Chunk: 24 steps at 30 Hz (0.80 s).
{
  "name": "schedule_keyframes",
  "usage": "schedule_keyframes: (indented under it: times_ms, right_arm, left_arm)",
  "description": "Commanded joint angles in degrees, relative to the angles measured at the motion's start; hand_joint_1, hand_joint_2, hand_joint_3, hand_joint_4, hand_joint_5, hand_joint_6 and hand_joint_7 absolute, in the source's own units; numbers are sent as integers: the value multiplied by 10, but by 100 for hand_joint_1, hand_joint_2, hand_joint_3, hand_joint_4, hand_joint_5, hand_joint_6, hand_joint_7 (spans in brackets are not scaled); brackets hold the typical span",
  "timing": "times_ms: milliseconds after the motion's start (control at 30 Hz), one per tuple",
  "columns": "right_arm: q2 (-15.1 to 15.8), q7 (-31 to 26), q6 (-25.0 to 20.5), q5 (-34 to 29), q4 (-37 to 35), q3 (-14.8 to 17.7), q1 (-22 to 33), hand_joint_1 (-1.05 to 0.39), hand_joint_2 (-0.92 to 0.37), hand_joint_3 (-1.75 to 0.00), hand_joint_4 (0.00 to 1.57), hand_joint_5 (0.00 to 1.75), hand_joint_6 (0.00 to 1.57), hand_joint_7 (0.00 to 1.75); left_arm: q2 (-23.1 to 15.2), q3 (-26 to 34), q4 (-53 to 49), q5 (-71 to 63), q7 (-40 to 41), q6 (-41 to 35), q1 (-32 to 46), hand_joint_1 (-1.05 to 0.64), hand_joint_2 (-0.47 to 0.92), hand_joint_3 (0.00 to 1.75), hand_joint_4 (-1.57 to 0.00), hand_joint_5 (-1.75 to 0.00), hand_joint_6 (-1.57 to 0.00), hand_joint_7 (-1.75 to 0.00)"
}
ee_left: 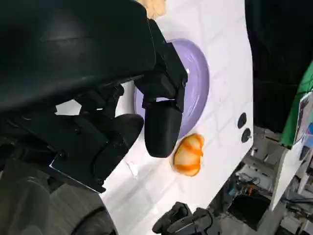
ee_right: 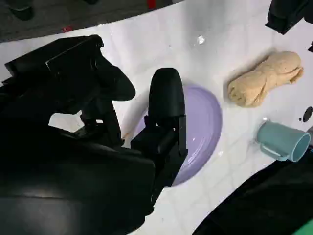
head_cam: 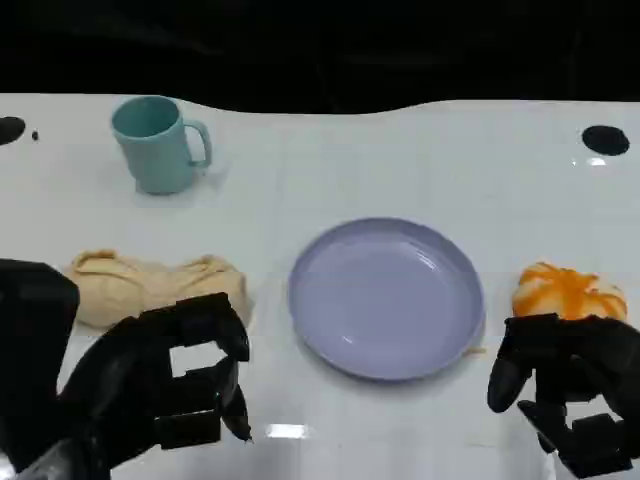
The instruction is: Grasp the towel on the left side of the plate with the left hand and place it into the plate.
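Note:
A rolled beige towel (head_cam: 150, 285) lies on the white table left of the lavender plate (head_cam: 386, 297), which holds nothing. My left hand (head_cam: 165, 385) hovers just in front of the towel, its fingers apart and holding nothing. My right hand (head_cam: 565, 385) sits at the lower right, fingers apart and holding nothing, in front of an orange and white object (head_cam: 568, 290). The right wrist view shows the towel (ee_right: 264, 79) beyond the plate (ee_right: 203, 127). In the left wrist view the plate (ee_left: 195, 83) lies behind my fingers (ee_left: 161, 127).
A teal mug (head_cam: 155, 143) stands at the back left, also seen in the right wrist view as the mug (ee_right: 283, 141). The orange and white object (ee_left: 188, 154) lies right of the plate. The table's far edge borders a dark background.

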<state>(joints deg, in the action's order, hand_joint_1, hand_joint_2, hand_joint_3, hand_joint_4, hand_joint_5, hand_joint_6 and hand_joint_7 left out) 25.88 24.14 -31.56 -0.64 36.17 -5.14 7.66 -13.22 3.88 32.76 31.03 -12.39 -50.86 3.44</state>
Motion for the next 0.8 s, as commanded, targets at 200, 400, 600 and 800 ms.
schedule_keyframes:
  times_ms: [200, 400, 600, 800]
  right_arm:
    - [-2, -6, -4, -1, -1, 0, -1, 5, -60, -106, 69, 175, 67, 149]
    - [0, -4, -15, -1, 6, 2, -4, 5, -61, -105, 68, 175, 67, 149]
    - [-1, -2, -10, 3, 2, 4, -5, 4, -60, -105, 69, 175, 66, 149]
    - [0, -2, -7, 2, -1, 3, -7, 4, -60, -105, 70, 175, 66, 149]
  left_arm:
    - [-10, -2, -5, -10, 4, 0, -6, -6, 51, 136, -84, -175, -73, -169]
    - [-9, 0, -6, -8, 1, 3, -6, -6, 51, 137, -84, -175, -73, -169]
    - [-10, -2, 1, -14, 9, -2, -8, -6, 51, 137, -84, -175, -74, -169]
    - [-11, 1, -3, -13, -1, 1, -9, -6, 53, 137, -83, -175, -72, -169]
